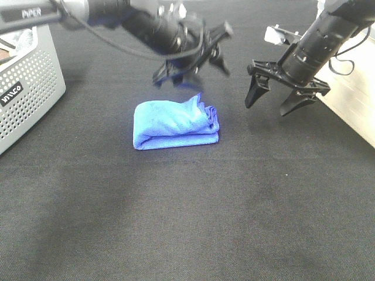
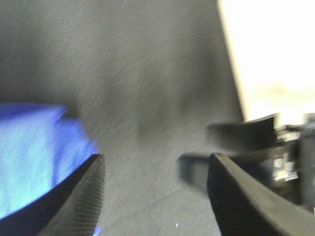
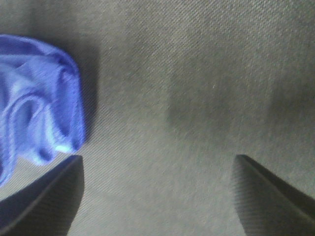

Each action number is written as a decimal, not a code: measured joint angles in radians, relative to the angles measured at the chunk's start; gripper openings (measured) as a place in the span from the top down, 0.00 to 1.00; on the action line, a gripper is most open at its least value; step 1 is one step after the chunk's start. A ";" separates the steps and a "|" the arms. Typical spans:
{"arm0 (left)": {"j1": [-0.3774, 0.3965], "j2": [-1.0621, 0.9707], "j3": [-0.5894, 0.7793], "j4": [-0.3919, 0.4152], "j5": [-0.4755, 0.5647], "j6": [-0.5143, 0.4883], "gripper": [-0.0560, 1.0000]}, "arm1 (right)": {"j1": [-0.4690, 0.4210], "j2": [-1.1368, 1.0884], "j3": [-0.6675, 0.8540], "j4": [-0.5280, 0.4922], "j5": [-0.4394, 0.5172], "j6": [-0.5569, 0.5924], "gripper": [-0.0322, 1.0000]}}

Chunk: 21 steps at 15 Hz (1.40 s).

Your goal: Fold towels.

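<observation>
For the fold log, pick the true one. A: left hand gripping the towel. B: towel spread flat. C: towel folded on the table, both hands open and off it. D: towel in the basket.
C: the towel lies in a folded bundle, left hand and right hand open, clear of it.

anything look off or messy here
The towel is folded, but its right end is bunched into ruffles with a corner poking up, so the edges do not line up. The left gripper and right gripper hang open, clear of it. Nothing else stands out.
</observation>
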 joint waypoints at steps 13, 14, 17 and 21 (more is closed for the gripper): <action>0.255 -0.166 -0.017 0.170 0.019 0.099 0.39 | 0.206 0.084 -0.001 0.788 0.076 -0.453 0.23; 0.255 -0.166 -0.017 0.170 0.022 0.099 0.39 | 0.209 0.109 -0.001 0.788 0.076 -0.453 0.23; 0.255 -0.166 -0.017 0.174 0.037 0.097 0.39 | 0.165 0.154 -0.001 0.784 0.074 -0.452 0.23; 0.255 -0.166 -0.017 0.192 0.061 0.096 0.39 | 0.095 0.195 -0.001 0.759 0.074 -0.445 0.23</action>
